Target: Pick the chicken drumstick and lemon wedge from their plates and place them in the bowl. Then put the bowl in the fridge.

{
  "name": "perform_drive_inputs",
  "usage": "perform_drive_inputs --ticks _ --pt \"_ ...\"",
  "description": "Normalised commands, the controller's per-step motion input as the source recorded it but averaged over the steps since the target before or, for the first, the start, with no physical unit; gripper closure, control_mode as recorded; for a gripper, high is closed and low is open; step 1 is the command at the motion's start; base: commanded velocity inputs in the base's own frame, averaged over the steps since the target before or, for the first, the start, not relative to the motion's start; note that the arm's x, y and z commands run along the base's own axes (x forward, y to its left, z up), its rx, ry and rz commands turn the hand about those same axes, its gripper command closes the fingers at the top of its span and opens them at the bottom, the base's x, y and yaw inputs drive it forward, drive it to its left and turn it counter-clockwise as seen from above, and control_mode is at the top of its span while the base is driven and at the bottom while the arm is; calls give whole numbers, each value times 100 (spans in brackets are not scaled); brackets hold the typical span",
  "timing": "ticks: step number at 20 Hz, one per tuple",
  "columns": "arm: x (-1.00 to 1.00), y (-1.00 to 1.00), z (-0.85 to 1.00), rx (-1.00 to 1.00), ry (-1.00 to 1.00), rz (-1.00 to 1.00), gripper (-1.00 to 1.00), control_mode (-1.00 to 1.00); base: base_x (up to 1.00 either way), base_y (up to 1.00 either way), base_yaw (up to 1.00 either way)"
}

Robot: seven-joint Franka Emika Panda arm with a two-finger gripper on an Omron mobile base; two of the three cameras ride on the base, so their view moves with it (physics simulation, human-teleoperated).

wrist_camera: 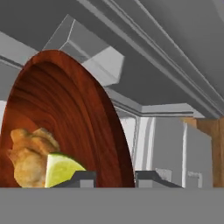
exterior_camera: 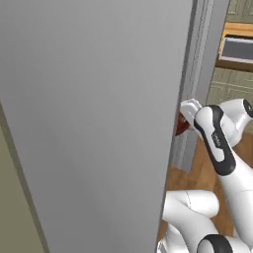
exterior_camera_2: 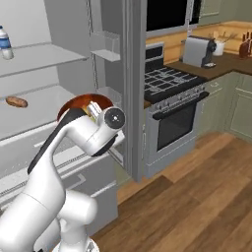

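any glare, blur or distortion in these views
Hand view: bowl sharp, glossy streaks on its inside, stretched into a tall ellipse by closeness. Left base view: fridge door flat grey, soft shading, no glare. Right base view: evenly lit, slightly soft.

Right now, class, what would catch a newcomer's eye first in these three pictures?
The red-brown bowl looms large in the hand view, carrying the drumstick and lemon wedge, its rim between the jaws. In the right base view the bowl sits amid the open fridge's pale shelves. The grey door covers most of the left base view.
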Motion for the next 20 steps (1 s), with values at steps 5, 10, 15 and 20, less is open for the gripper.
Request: perform_drive_inputs --ticks 5,10,15,20 --pt "0 0 0 0 0 0 100 100 -35 14 46" --pt "0 0 0 0 0 0 100 100 26 -5 27" --pt "0 0 0 0 0 0 100 100 90 -9 1" --pt "-11 36 -5 -1 3 5 100 -100 21 6 0"
